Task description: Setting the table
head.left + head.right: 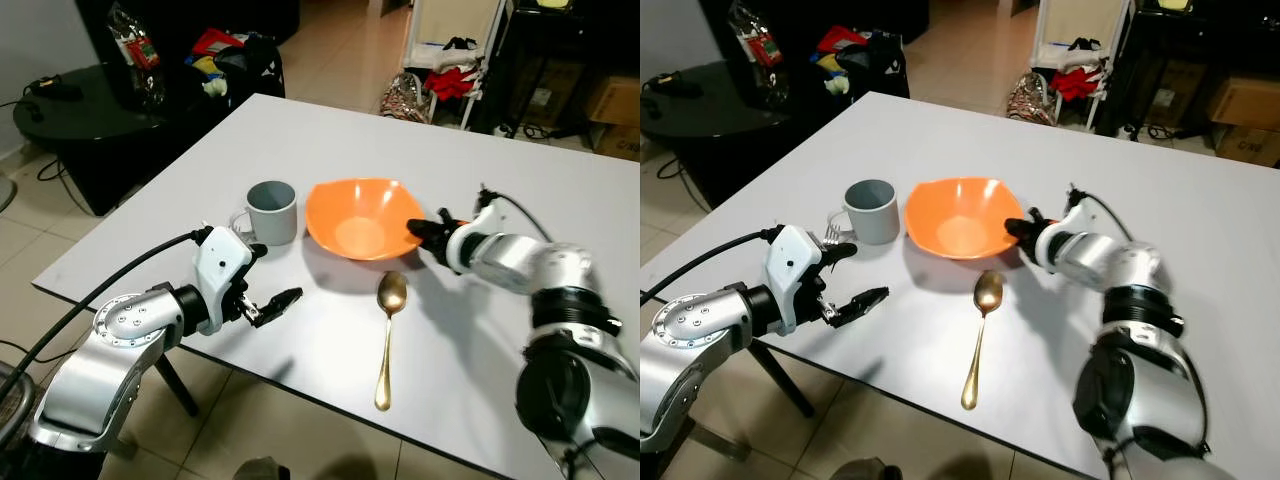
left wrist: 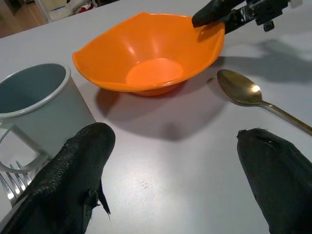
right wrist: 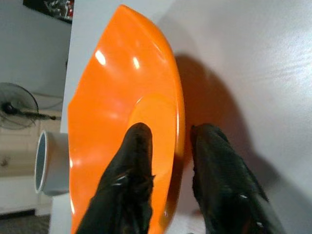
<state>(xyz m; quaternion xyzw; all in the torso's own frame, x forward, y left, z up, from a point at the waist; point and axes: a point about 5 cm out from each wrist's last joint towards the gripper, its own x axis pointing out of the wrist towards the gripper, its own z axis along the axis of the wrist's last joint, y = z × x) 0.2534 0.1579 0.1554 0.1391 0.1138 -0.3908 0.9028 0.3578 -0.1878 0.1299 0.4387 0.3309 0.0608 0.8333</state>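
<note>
Nearest, the left tool (image 1: 262,291) hovers released above the white counter (image 1: 500,330), beside a gold spoon (image 1: 387,335). Farther back, a grey mug (image 1: 271,211) stands just beside the orange bowl (image 1: 360,218), whose rim the right tool (image 3: 170,175) pinches.

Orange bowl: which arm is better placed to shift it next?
Right. The right gripper already straddles the orange bowl rim, one finger inside; the left gripper hangs open near the mug.

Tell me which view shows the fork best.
Left wrist view: the fork tines show beside the grey mug, by its handle. The right eye view catches only a sliver of them; elsewhere the left gripper's arm blocks it.
</note>
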